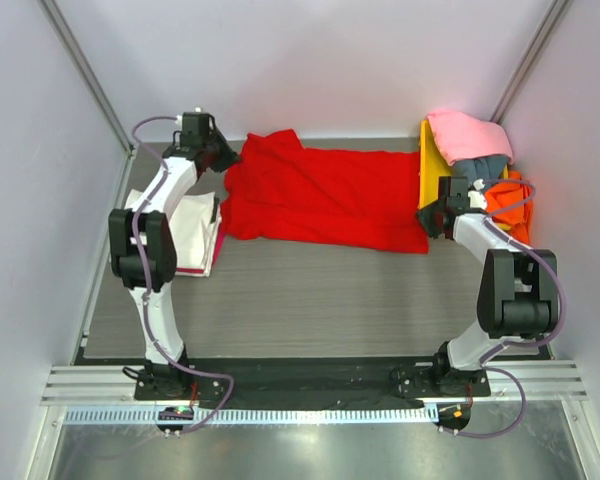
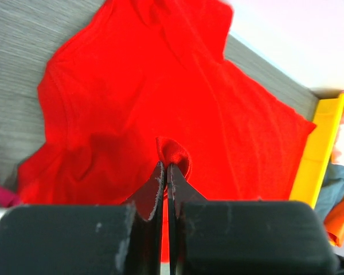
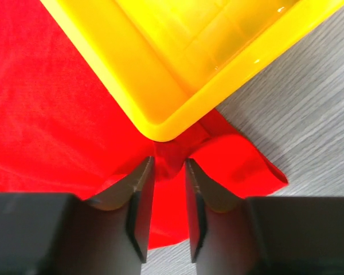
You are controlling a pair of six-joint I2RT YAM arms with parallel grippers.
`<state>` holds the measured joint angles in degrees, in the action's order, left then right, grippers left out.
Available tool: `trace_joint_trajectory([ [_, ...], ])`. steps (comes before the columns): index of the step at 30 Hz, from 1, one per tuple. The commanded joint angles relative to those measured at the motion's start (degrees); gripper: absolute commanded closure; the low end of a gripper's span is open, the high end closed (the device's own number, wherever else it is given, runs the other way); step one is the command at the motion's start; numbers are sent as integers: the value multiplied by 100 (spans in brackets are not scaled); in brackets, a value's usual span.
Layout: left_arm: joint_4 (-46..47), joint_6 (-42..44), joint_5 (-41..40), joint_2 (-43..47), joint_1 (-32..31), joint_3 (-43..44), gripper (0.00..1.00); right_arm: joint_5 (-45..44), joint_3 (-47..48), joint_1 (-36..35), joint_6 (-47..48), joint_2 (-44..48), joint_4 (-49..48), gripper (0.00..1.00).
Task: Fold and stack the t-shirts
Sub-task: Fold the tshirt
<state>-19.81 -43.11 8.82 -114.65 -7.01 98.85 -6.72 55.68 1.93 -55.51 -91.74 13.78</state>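
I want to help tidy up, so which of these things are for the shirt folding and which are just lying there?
For the job: red shirt, white shirt, pink shirt, grey-blue shirt, orange shirt.

Just lying there: yellow tray under the waiting shirts, and the table.

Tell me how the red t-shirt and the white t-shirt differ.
The red t-shirt lies spread across the table; the white t-shirt sits folded at its left edge. The left tool pinches the red t-shirt; no tool holds the white t-shirt. The red one rests on the table, the white one on other folded shirts.
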Motion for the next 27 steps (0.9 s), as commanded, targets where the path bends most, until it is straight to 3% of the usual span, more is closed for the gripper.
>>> trace_joint_trajectory([
  [1,-101,22,199,-381,24,599,100,-312,-188,-35,13,428,-270,64],
  [5,-277,75,172,-900,24,1153,100,-409,-487,-35,57,858,-332,47],
  [8,-348,75,278,-1287,33,1531,93,-427,-909,-35,84,1306,-481,46],
  [9,-356,66,348,-1357,24,1610,87,-374,-1153,-35,101,1430,-621,46],
  [10,-452,75,366,-1506,24,1811,72,-365,-1269,-35,101,1536,-648,46],
  [13,-769,162,489,-1543,24,2112,45,-216,-1840,-35,110,1975,-867,47],
  [14,-822,189,515,-1473,24,2095,42,-146,-2024,-35,93,2124,-1129,47],
  [15,-875,198,481,-1342,24,2008,37,-67,-2409,-35,66,2387,-1271,47],
  [16,-875,198,446,-1027,24,1667,25,3,-2587,-35,49,2520,-1351,48],
  [18,-927,233,201,-587,6,983,17,30,-3017,-35,14,2827,-1703,48],
  [21,-1059,321,-291,406,-160,155,15,101,-3265,-35,127,3030,-1765,50],
  [25,-1463,576,-1406,1567,-826,-1208,24,215,-3318,-35,338,3153,-1607,55],
  [27,-1473,576,-1549,2145,-995,-1882,30,198,-3335,-35,374,3206,-1501,56],
])
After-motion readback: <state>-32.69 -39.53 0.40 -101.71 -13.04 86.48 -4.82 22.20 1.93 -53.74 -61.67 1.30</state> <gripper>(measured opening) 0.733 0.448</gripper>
